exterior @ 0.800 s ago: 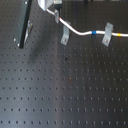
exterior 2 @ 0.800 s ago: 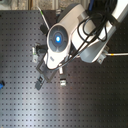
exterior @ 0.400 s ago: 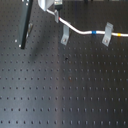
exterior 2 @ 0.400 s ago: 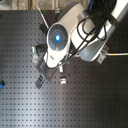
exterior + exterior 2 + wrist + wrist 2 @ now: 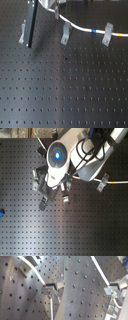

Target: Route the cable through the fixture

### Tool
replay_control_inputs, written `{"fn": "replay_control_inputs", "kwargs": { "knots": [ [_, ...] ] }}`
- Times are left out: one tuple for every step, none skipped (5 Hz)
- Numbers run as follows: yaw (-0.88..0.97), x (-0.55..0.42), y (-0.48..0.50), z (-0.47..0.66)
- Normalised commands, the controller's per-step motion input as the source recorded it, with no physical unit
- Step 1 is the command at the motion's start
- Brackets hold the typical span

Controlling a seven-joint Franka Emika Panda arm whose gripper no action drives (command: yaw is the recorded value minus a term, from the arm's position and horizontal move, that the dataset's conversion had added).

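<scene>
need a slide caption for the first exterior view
White cable with blue and yellow bands runs past grey clips on a black perforated board.

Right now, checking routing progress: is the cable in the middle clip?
Cannot tell. In the first exterior view the cable passes just above the middle clip; seating isn't visible.

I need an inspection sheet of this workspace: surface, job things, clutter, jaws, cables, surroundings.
Surface: black perforated board, bare in front.
Job's things: white cable with blue band and yellow band; three grey clips, left, middle, right. The cable runs past the middle and right clips.
Clutter: none by the left clip.
Gripper: holds the cable partway along; jaws closed on it.
Cables: black arm hoses.
Surroundings: brown strip beyond the board's far edge.
</scene>
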Motion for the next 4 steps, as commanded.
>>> {"fn": "replay_control_inputs", "kwargs": {
  "knots": [
    [0.0,-0.003,0.15,0.0],
    [0.0,0.093,0.137,-0.16],
    [0.0,0.167,0.01,-0.18],
    [0.0,0.123,0.025,-0.28]
  ]
}}
